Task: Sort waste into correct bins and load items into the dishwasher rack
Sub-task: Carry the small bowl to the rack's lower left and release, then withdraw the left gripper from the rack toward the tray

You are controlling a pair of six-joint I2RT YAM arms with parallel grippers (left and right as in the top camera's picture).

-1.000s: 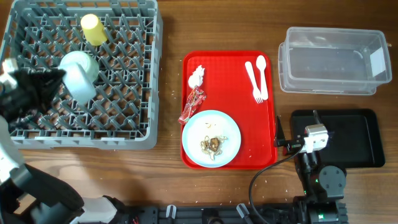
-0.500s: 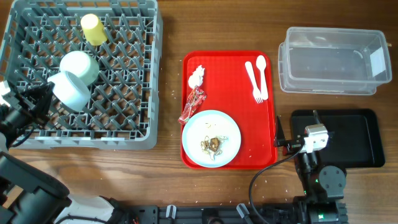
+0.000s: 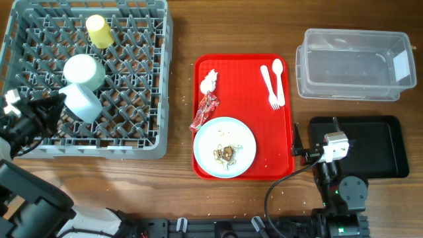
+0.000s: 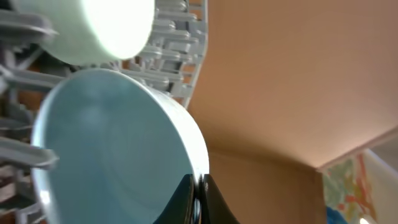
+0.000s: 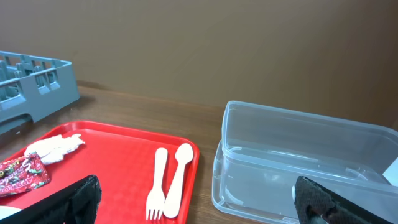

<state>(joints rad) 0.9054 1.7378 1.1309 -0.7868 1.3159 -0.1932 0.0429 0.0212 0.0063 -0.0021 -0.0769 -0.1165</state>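
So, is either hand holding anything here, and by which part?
The left hand pinches the light blue bowl by its rim, at the dishwasher rack. The right hand is open and holds nothing.

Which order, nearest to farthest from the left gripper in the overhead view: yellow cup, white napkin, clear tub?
1. Yellow cup, at the back of the rack, beyond the left gripper.
2. White napkin, on the left part of the red tray.
3. Clear tub, far right.
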